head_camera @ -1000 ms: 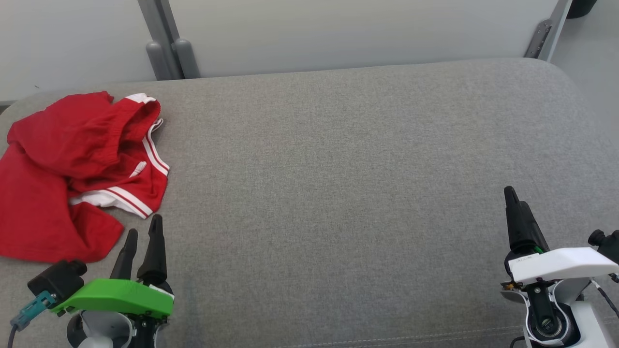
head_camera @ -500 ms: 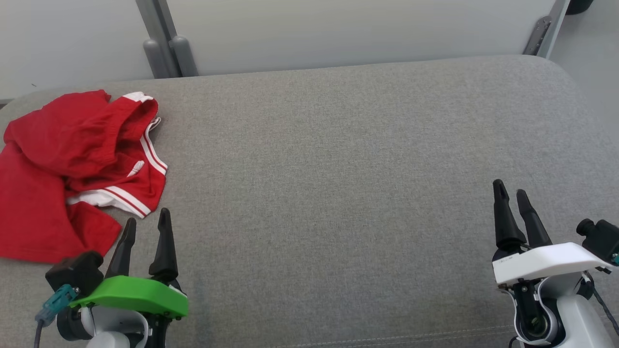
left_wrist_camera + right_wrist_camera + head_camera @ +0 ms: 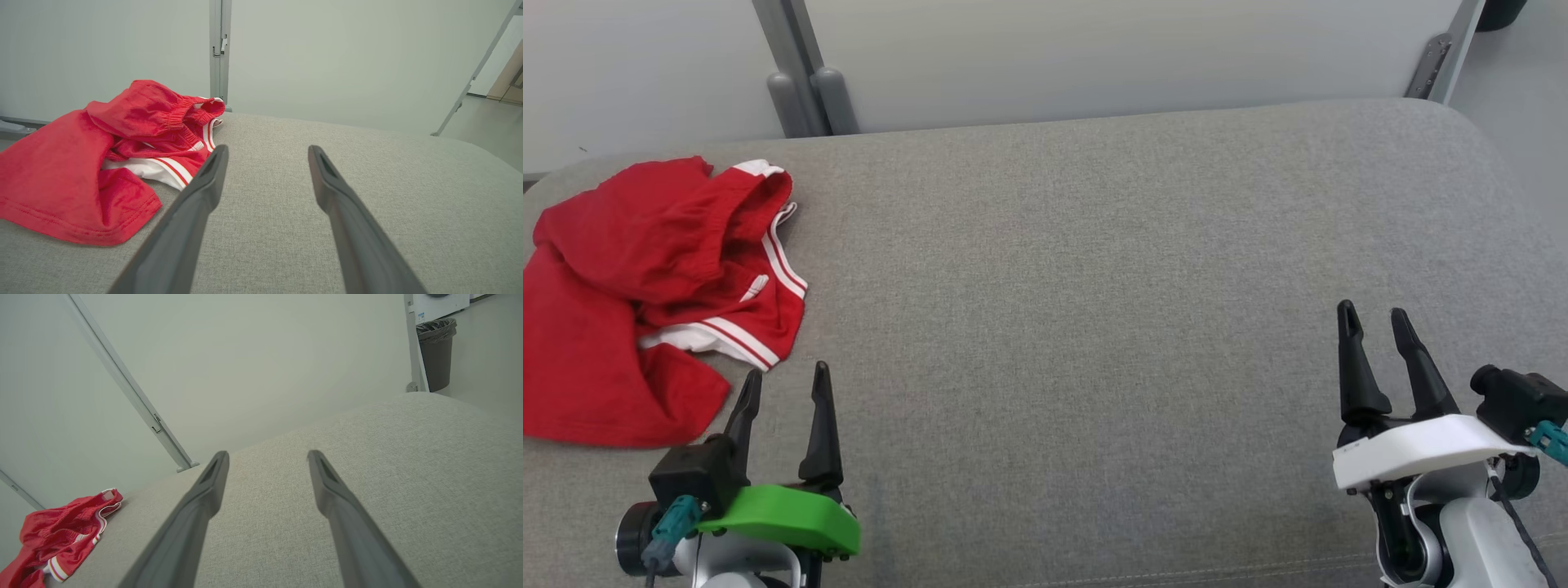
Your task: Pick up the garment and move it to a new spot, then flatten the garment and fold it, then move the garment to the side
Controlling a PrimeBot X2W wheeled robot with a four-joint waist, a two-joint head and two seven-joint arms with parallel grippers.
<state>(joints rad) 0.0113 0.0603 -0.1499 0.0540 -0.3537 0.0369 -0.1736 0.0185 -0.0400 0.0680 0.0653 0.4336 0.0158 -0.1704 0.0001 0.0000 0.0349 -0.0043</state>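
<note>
A crumpled red garment [image 3: 645,286] with white stripes lies at the left end of the grey cushioned surface [image 3: 1094,269]. It also appears in the left wrist view as the garment [image 3: 94,159] and far left in the right wrist view as the garment [image 3: 61,539]. My left gripper [image 3: 786,384] stands open just right of the garment's near corner, not touching it, nothing between its fingers [image 3: 204,196]. My right gripper [image 3: 1372,321] is open over bare cushion at the near right, empty, fingers [image 3: 331,494] spread.
A pale wall with grey metal posts [image 3: 800,90] runs behind the surface. A dark bin [image 3: 435,351] stands on the floor beyond the surface's right end. The cushion's rounded edges fall off at left and right.
Both grippers have turned at the wrist, so each now shows its two fingers spread apart. The left one shifted slightly right and nearer; the right one shifted left. The garment has not moved.
</note>
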